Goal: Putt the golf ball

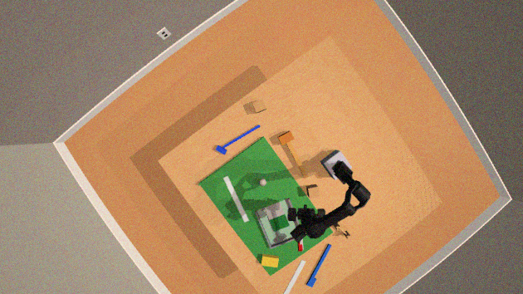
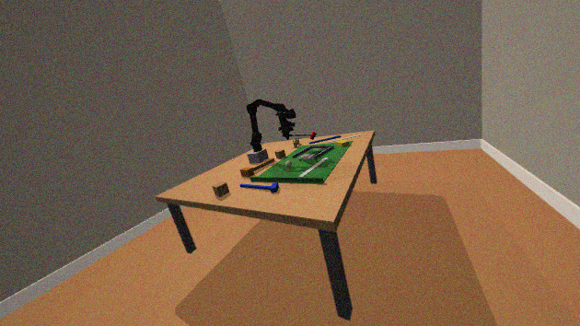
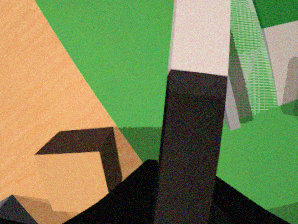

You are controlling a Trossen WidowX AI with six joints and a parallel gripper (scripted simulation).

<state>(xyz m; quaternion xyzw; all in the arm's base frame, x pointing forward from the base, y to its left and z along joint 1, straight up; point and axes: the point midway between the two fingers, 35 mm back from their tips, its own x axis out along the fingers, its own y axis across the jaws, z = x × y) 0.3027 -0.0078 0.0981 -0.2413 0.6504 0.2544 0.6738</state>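
The red putter has a red head [image 1: 300, 247] [image 2: 313, 135] and a pale shaft [image 3: 200, 37] with a dark grip. My gripper [image 2: 288, 136] [image 3: 171, 171] is shut on the dark grip, holding the putter above the table and mat edge, its head pointing away from the arm base. The white golf ball [image 1: 262, 183] [image 2: 288, 164] rests on the green mat [image 1: 261, 149] [image 2: 341, 156]. The raised green [image 1: 279, 222] is a dark green square within a grey-walled structure, beside the arm. The pale ramp surface [image 3: 257, 65] shows right of the shaft in the wrist view.
A white bar [image 1: 236, 199] [image 2: 314, 167] and yellow block [image 1: 270, 262] [image 2: 342, 144] are on the mat. Around it lie a blue club [image 1: 241, 137] [image 2: 258, 187], orange mallet [image 1: 285, 138] [image 2: 247, 171], another blue club [image 1: 320, 263] and a wooden block [image 2: 221, 189]. Another block [image 3: 70, 170] is near the mat edge.
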